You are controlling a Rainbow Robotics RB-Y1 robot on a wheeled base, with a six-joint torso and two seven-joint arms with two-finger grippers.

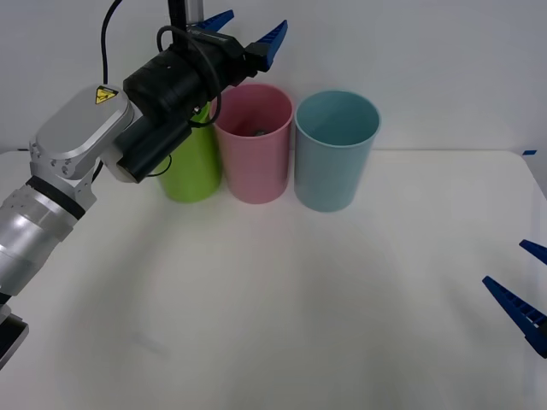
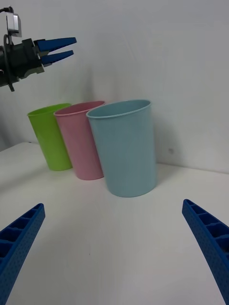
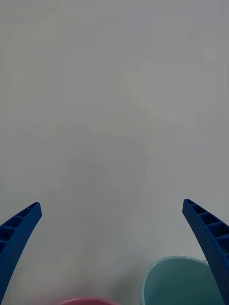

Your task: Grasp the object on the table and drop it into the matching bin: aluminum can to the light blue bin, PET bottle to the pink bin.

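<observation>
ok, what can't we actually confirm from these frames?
- Pink bin contents: front view shows a small dark shape inside, mostly hidden by the bin wall; can't tell if it is the bottle.
- Lime green bin: top covered by the left arm in the front view.
- Left gripper: open above the bins, holding nothing.
- Right gripper: open, cut off by the front view's right edge.

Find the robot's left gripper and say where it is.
In the front view the left gripper is raised above the pink bin, fingers open, with the green bin to its left and the blue bin to its right.
</observation>
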